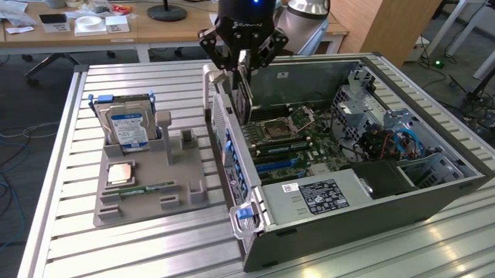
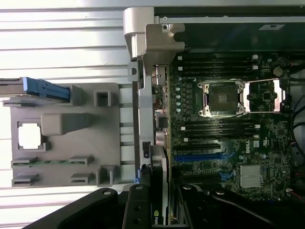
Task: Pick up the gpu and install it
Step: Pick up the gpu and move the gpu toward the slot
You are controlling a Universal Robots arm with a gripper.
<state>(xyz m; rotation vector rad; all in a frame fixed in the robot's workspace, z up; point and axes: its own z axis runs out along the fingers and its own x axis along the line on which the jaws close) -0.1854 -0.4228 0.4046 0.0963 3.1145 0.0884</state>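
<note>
The gpu [image 1: 246, 95] hangs edge-down between the fingers of my gripper [image 1: 244, 61], which is shut on its upper edge. The card is a thin dark board held upright just inside the rear wall of the open computer case [image 1: 371, 214], above the motherboard [image 1: 298, 139]. In the wrist view the gpu [image 2: 161, 181] is edge-on, running along the case's rear wall, with my gripper [image 2: 164, 210] clamped around it. The blue expansion slots [image 2: 198, 156] lie beside the card's lower end. Whether the card touches a slot is hidden.
A grey parts fixture [image 1: 147, 197] beside the case holds a silver hard drive [image 1: 127, 127], a processor chip [image 1: 120, 172] and a green memory stick [image 1: 143, 189]. The case stands on a slatted metal table [image 1: 93, 255]. Desks with clutter stand behind.
</note>
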